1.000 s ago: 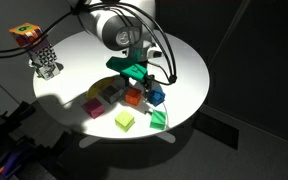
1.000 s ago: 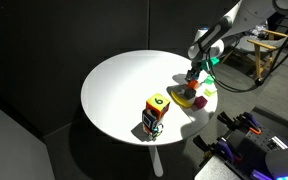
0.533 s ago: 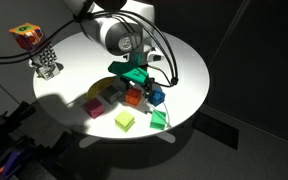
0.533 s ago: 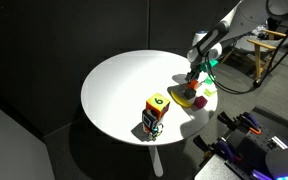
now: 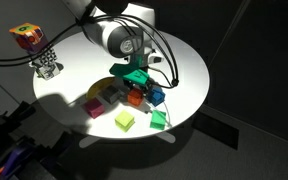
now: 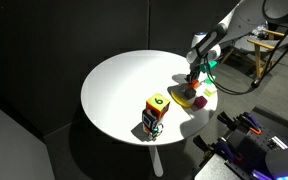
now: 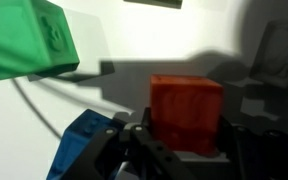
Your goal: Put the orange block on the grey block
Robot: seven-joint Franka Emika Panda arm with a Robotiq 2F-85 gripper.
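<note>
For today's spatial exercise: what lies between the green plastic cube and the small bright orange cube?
In the wrist view, only bare, shadowed white tabletop separates the green plastic cube from the small bright orange cube.

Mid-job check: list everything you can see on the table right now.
table: one, white, round.
orange block: one, orange, between the jaws.
blue block: one, blue, beside the orange block.
green block: one, green, near the cluster.
lime block: one, yellow-green, near the table edge.
pink block: one, pink, in the cluster.
yellow item: one, yellow, shape unclear.
cube on patterned stand: one, multicoloured, apart from the cluster.
grey block: one, dark grey, beside the yellow item.
gripper: one, over the cluster; grip unclear.
</note>
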